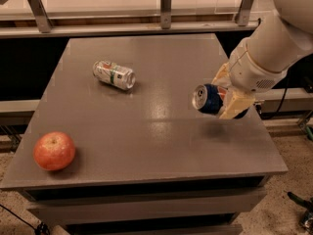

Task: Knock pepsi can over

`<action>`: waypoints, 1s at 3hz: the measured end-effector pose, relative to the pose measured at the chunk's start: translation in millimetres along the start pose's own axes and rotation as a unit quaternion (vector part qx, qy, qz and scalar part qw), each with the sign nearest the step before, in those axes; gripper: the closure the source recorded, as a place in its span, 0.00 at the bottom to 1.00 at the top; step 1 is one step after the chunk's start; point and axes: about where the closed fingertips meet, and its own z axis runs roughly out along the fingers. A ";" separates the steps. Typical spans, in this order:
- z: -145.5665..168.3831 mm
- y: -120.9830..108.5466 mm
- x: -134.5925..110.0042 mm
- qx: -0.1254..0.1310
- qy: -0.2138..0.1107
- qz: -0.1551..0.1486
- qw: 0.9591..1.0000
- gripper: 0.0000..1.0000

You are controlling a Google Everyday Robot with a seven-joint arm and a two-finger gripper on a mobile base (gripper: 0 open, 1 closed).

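Gripper [224, 97] | clamps pepsi can [207, 98] sideways (lettering unreadable) | above table [161, 146]

pepsi can [207, 99] in end effector [227, 96] above right of table [161, 136]

High front view, jaws at right

Grey table [161, 141]: silver-white can [114, 75] lying on its side at 10 o'clock. Red apple [54, 151] at 8 o'clock, near the front-left corner, well apart from that can. Gripper [226, 96] at 3 o'clock, above the surface, clamped on the pepsi can [209, 99], which is tipped sideways and clear of the tabletop.
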 end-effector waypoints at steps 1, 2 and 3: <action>10.9 5.7 -16.4 -0.038 -0.031 -0.020 0.999 0.57; 10.6 8.1 -19.3 -0.042 -0.036 -0.019 0.998 0.33; 10.9 8.3 -20.4 -0.042 -0.036 -0.020 0.998 0.10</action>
